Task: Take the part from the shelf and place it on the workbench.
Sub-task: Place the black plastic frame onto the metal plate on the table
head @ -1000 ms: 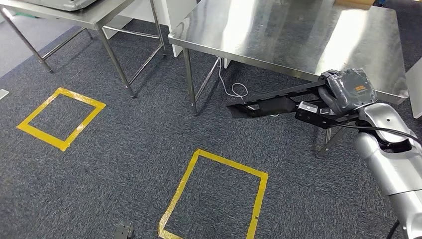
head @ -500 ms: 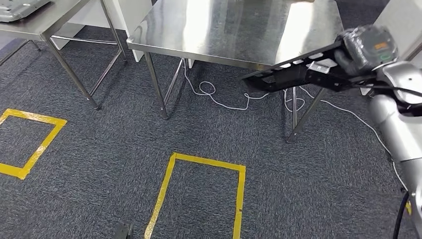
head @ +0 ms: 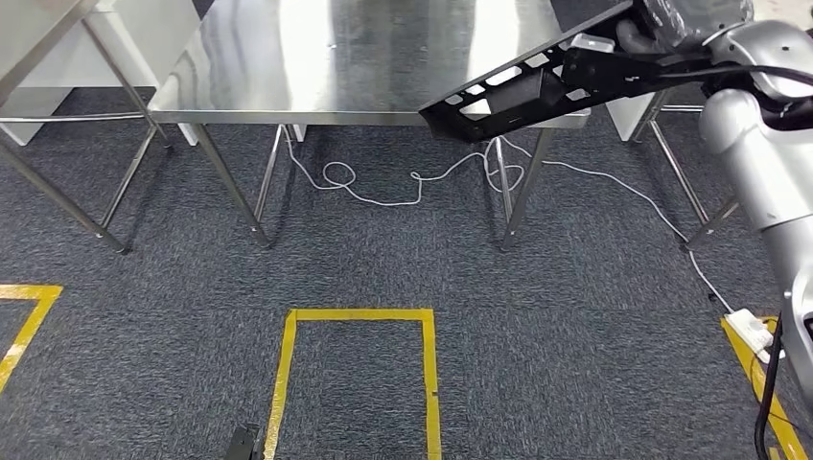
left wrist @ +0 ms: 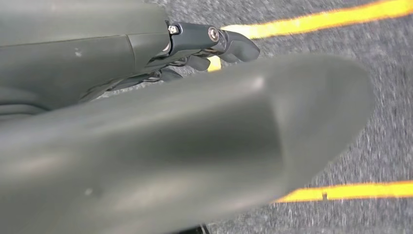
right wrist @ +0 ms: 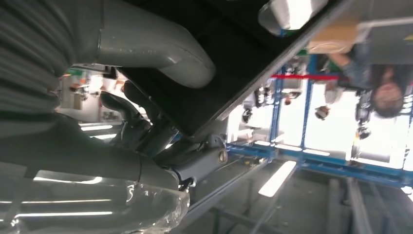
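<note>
The part (head: 518, 86) is a long black perforated bracket. My right hand (head: 685, 17) grips its near end at the top right of the head view. Its far end hangs level with the front right edge of the stainless workbench (head: 336, 57), just in front of the steel top. In the right wrist view the grey thumb (right wrist: 160, 44) presses on the black part (right wrist: 234, 63) and dark fingers curl under it. My left hand (left wrist: 170, 136) hangs over the carpet, its dark fingers (left wrist: 219, 41) stretched out and holding nothing.
A yellow tape rectangle (head: 355, 316) marks the carpet in front of the workbench. A white cable (head: 383, 192) loops under the workbench toward a power strip (head: 753, 331). A second steel table (head: 38, 29) stands at the left. A person (right wrist: 384, 92) is beside blue racking (right wrist: 292, 112).
The camera has turned, so the workbench now lies straight ahead and closer. My right hand still holds the part, which now reaches the workbench's front right edge.
</note>
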### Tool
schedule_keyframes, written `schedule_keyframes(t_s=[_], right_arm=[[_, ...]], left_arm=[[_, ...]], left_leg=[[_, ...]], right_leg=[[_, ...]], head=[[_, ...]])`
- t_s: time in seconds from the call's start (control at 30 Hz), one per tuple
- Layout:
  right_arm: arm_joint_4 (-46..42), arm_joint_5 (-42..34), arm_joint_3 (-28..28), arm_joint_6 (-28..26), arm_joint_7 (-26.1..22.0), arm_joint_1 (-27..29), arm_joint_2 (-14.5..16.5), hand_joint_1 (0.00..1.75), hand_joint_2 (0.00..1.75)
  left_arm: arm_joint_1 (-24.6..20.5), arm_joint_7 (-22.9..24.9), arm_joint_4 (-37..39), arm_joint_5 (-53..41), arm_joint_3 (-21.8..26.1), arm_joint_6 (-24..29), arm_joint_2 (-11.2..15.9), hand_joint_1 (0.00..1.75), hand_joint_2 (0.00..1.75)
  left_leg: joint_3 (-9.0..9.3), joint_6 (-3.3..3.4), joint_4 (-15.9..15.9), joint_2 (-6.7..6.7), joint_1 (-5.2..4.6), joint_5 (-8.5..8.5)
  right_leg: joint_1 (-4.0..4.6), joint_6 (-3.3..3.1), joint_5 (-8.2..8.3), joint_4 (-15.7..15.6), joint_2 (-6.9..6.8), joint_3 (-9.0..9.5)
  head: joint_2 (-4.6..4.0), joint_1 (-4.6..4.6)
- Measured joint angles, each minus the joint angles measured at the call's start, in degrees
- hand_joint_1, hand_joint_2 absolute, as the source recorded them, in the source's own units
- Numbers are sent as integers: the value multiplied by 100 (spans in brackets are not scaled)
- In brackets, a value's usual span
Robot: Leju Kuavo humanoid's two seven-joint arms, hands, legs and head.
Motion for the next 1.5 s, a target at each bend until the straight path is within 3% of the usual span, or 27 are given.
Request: schedule_keyframes(t_s=[0.07, 0.13, 0.17, 0.2, 0.3, 0.37, 0.47, 0.57, 0.77, 0.9, 1.0, 1.07, 1.13, 1.17, 1.23, 1.27, 1.33, 1.4, 1.5], right_arm=[[163, -26, 97, 2, -6, -181, 152, 175, 175], [342, -31, 234, 3, -57, -298, 345, 175, 175], [415, -21, 305, 2, -95, -333, 437, 175, 175], [470, -4, 368, -1, -124, -364, 504, 175, 175], [596, 57, 541, -5, -157, -468, 656, 175, 175], [661, 83, 644, -6, -163, -516, 737, 175, 175], [733, 108, 743, -14, -162, -548, 804, 175, 175], [815, 147, 827, -31, -144, -575, 854, 175, 175], [1011, 162, 975, -172, -155, -629, 952, 175, 175], [1099, 176, 1066, -192, -193, -653, 992, 175, 175], [1137, 188, 1128, -202, -199, -706, 1026, 175, 175], [1152, 195, 1157, -204, -200, -734, 1051, 175, 175], [1173, 202, 1185, -204, -203, -726, 1064, 175, 175], [1184, 207, 1200, -204, -206, -721, 1070, 175, 175], [1200, 214, 1234, -204, -213, -725, 1080, 175, 175], [1207, 215, 1250, -206, -215, -731, 1084, 175, 175], [1222, 217, 1277, -210, -216, -748, 1094, 175, 175], [1234, 219, 1293, -215, -217, -759, 1105, 175, 175], [1246, 214, 1311, -221, -218, -779, 1126, 175, 175]], left_arm=[[3, 13, -3, -14, 5, -1, 1, 0, 0], [18, 35, -3, -24, 8, -2, 0, 0, 0], [22, 43, -3, -29, 8, -2, -1, 0, 0], [20, 48, -3, -34, 9, -3, -1, 0, 0], [13, 49, -4, -51, 12, -1, 1, 0, 0], [6, 49, -5, -66, 13, -1, -4, 0, 0], [-7, 47, -7, -77, 14, -1, -15, 0, 0], [-7, 13, -7, -69, 21, -108, -15, 0, 0], [-2, -74, -7, -76, 33, -157, -11, 0, 0], [1, -80, -7, -76, 38, -110, -1, 0, 0], [8, -87, -7, -76, 42, -112, -4, 0, 0], [16, -90, -7, -75, 50, -115, -4, 0, 0], [28, -91, -7, -74, 64, -116, -5, 0, 0], [34, -91, -7, -74, 72, -116, -6, 0, 0], [41, -94, -7, -74, 87, -116, -7, 0, 0], [41, -96, -7, -74, 96, -116, -7, 0, 0], [44, -98, -8, -73, 111, -113, -7, 0, 0], [56, -99, -8, -72, 117, -110, -9, 0, 0], [64, -99, -9, -73, 119, -107, -10, 0, 0]], left_leg=[[-277, 1, 603, -337, 14, -340], [-653, 23, 1308, -476, 2, -588], [-765, 42, 1456, -495, -1, -561], [-778, 68, 1381, -505, -4, -413], [-462, 165, 399, -568, -12, 235], [-339, 146, 21, -603, -22, 382], [-350, 105, -19, -631, -85, 406], [-362, 153, -14, -678, -139, 420], [-391, 256, -1, -700, -201, 429], [-373, 354, -36, -678, -223, 428], [-309, 435, -59, -622, -171, 425], [-296, 450, -57, -584, -164, 410], [-277, 432, -53, -557, -161, 386], [-256, 414, -51, -550, -157, 368], [-187, 362, -50, -538, -143, 316], [-154, 330, -53, -530, -139, 291], [-119, 260, -65, -506, -137, 248], [-94, 192, -43, -487, -137, 244], [-248, 108, 331, -485, -110, 145]], right_leg=[[8, -82, 6, -5, 134, 3], [43, -139, 4, -3, 272, 11], [62, -151, 1, -2, 340, 24], [76, -159, -3, -1, 398, 41], [125, -161, -15, 10, 518, 72], [181, -152, -23, 31, 557, 41], [222, -147, -26, 35, 534, 13], [199, -128, -20, 15, 485, 21], [120, -21, 4, -20, 473, 31], [93, 87, 40, 0, 468, 30], [103, 90, -137, 372, 265, -169], [101, 68, -408, 1080, 169, -527], [95, 89, -562, 1584, 157, -800], [89, 116, -525, 1532, 152, -784], [75, 176, -239, 813, 108, -444], [84, 176, -124, 430, 76, -268], [138, 74, -34, 3, 26, -64], [161, -76, -48, -16, 42, -1], [107, -198, -59, -60, 80, 157]], head=[[0, -15], [0, -28], [0, -29], [0, -31], [0, -30], [0, -25], [0, -23], [0, -21], [0, -22], [0, -26], [0, -4], [0, 13], [0, 15], [0, 15], [0, 22], [0, 21], [0, 19], [0, 9], [0, -4]])
